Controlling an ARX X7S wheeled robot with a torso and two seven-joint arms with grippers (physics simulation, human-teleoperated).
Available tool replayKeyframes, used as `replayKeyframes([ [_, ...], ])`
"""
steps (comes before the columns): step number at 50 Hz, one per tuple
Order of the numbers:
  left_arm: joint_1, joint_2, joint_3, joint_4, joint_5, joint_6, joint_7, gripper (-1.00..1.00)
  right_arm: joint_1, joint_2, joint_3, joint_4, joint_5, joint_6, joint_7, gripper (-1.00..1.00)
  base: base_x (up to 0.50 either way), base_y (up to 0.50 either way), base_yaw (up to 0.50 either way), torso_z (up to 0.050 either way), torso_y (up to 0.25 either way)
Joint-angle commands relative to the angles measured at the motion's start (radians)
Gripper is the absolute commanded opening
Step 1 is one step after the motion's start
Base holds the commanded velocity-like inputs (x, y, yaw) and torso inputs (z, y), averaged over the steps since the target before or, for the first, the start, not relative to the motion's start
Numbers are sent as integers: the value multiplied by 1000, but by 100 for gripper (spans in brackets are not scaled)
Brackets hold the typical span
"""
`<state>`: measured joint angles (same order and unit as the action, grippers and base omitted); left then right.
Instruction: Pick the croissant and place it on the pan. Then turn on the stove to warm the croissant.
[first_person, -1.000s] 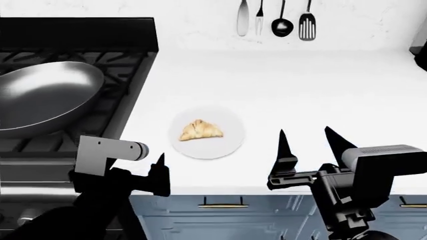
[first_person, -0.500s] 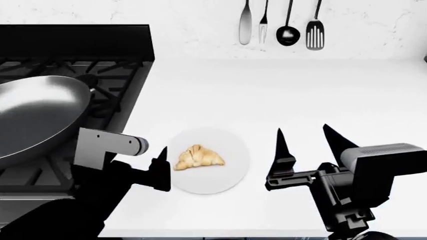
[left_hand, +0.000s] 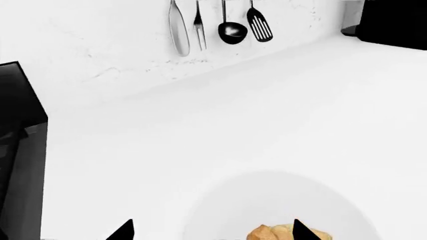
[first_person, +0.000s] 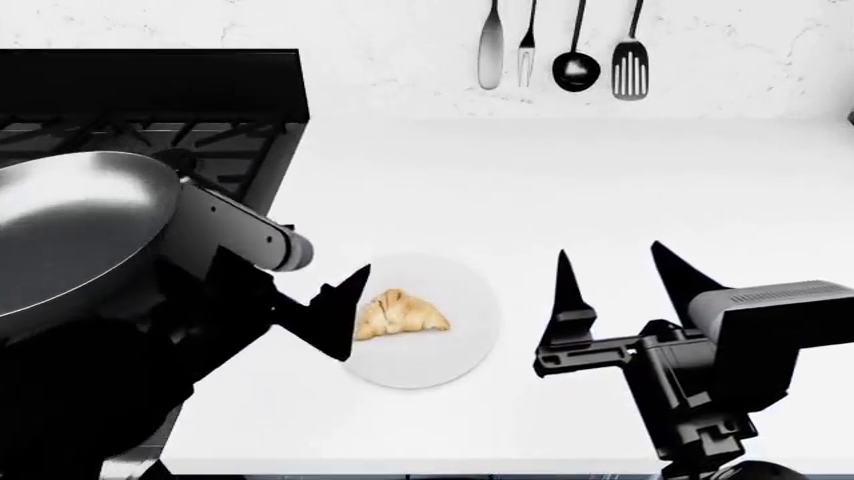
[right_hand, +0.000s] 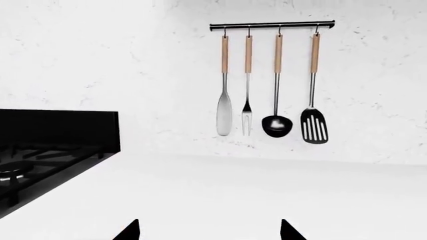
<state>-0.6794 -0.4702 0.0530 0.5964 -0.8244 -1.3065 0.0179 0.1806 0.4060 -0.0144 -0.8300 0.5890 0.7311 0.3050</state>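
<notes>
On white counter (first_person: 601, 190), plated croissant (first_person: 398, 313); both tools (first_person: 350, 315) (first_person: 617, 275) spread, empty

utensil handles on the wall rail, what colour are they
Light wooden tan, clearest in the right wrist view: utensil handles.

- The croissant (first_person: 398, 314) lies on the plate (first_person: 447, 365), near the desk's (first_person: 561, 190) front edge.
- The stove (first_person: 200, 150) borders the desk's left edge; the pan (first_person: 67, 230) sits on it.
- Four utensils (first_person: 558, 45) hang behind the desk's back edge.
- The left end effector (first_person: 340, 315) sits just left of the croissant; the right end effector (first_person: 617, 290) hovers right of the plate.
</notes>
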Motion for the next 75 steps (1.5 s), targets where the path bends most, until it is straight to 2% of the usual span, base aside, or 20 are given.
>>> replayKeyframes([
  [1, -73, -29, 100, -56, -21, 4, 101, 100, 6, 8, 14, -3, 13, 9, 12, 100, 0, 0, 0, 0, 0],
  [15, -167, -16, 246, -161, 15, 6, 166, 100, -2, 10, 26, -15, 29, 15, 28, 100, 0, 0, 0, 0, 0],
  [29, -166, -14, 327, -187, 37, 13, 179, 100, -23, 17, 47, -18, 41, 1, 33, 100, 0, 0, 0, 0, 0],
  [75, -191, -10, 449, -274, 86, 66, 192, 100, -49, 22, 46, 43, 32, -68, 10, 100, 0, 0, 0, 0, 0],
])
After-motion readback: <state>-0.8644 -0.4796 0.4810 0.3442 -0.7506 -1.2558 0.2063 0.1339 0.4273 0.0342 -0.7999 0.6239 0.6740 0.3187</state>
